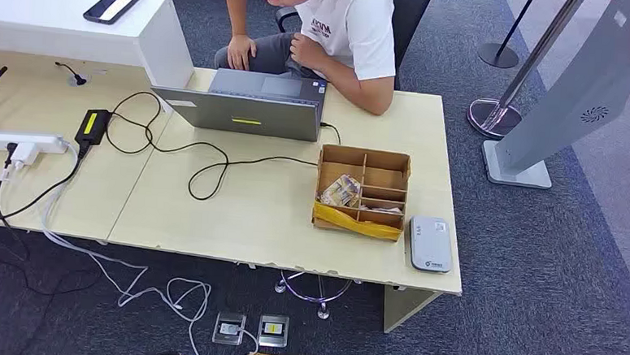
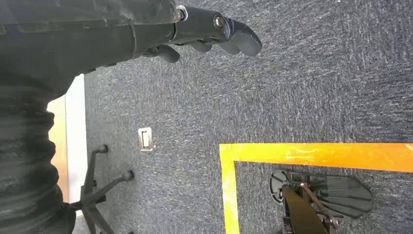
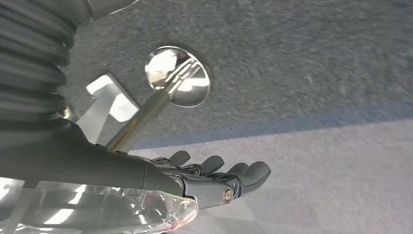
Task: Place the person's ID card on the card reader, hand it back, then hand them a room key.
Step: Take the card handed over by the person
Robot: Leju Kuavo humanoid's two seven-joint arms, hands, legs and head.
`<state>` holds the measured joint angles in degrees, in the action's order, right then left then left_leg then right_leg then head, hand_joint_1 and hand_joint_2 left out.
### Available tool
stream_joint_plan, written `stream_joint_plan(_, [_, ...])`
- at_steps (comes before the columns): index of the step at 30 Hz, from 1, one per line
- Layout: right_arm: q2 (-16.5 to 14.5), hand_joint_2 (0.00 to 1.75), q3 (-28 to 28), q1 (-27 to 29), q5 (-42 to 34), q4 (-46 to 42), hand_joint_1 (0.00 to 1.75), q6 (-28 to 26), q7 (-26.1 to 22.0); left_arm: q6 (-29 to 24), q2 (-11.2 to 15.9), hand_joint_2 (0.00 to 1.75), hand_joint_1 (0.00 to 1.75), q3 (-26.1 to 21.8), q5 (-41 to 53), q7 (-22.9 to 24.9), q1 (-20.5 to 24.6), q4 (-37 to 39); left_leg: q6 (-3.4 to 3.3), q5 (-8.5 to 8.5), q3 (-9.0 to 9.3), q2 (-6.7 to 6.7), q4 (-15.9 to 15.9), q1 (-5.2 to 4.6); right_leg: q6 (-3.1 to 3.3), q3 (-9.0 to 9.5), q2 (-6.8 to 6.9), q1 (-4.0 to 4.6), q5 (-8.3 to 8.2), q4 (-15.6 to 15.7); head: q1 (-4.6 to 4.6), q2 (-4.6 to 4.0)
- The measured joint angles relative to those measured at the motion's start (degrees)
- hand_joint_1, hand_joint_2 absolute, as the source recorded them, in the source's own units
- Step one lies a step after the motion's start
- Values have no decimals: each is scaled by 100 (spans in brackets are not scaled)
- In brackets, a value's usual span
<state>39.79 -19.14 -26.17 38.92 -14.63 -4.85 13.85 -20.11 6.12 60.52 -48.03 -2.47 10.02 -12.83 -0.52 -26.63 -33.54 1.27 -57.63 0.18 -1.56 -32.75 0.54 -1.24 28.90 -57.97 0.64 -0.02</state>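
Note:
A grey card reader (image 1: 430,243) lies flat at the desk's front right corner. Just to its left stands a cardboard box (image 1: 365,153) with several compartments, and cards or packets (image 1: 341,191) fill its front left ones. A person in a white shirt (image 1: 348,25) sits behind the desk, leaning over a laptop (image 1: 250,109). I cannot make out an ID card anywhere. My left hand (image 2: 209,31) hangs over the carpet, fingers extended, holding nothing. My right hand (image 3: 214,178) also hangs above the floor with its fingers stretched out and empty.
Black cables (image 1: 206,168) run across the desk (image 1: 236,222) from the laptop to an adapter (image 1: 93,125) and a white power strip (image 1: 16,141). A phone (image 1: 114,3) lies on the raised counter. A stanchion base (image 1: 494,118) and a grey kiosk stand (image 1: 577,94) are right of the desk.

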Motion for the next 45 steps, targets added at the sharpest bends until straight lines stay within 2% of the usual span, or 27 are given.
stream_joint_plan(2, [-83,175,10,142,7,5,0,-34,1,1,2,175,0,0,-10,13,0,0,3,-2,1,1,0,4,3,2,1,4,2,0,-1,1])
stream_joint_plan(9, [-748,175,90,971,58,71,0,-145,-67,2,6,175,0,0,-102,114,-4,0,22,-14,7,-6,1,16,15,2,-5,16,10,0,2,0])
stream_joint_plan(18, [-1357,175,249,1281,135,142,0,-138,-99,1,7,175,0,0,-126,214,-4,0,25,-16,13,-20,1,19,17,2,-26,19,11,0,-1,1])
stream_joint_plan(21, [-1486,175,402,1352,-492,162,0,-154,-90,2,7,175,0,0,-124,226,-3,0,25,-16,14,-20,1,19,17,3,-26,18,11,0,0,1])
stream_joint_plan(24, [-1627,175,793,1459,-1153,179,0,-174,-82,2,9,175,0,0,-123,254,-4,0,26,-17,13,-21,1,20,17,2,-26,19,11,0,0,0])
stream_joint_plan(32, [-2164,175,1292,1690,-1334,203,0,-197,-46,42,27,175,0,2,-76,347,-4,0,26,-17,16,-25,1,23,21,3,-31,22,13,0,0,0])
stream_joint_plan(38, [-2411,175,1422,1792,-1391,227,0,-180,-61,42,39,175,0,11,-66,399,-3,0,26,-17,17,-31,2,22,21,3,-38,21,13,0,-1,0])
stream_joint_plan(45, [-2540,175,1516,1792,-1389,228,0,-161,-69,31,39,175,0,11,-82,411,-4,0,26,-17,17,-34,1,21,21,3,-38,21,13,0,-1,0])
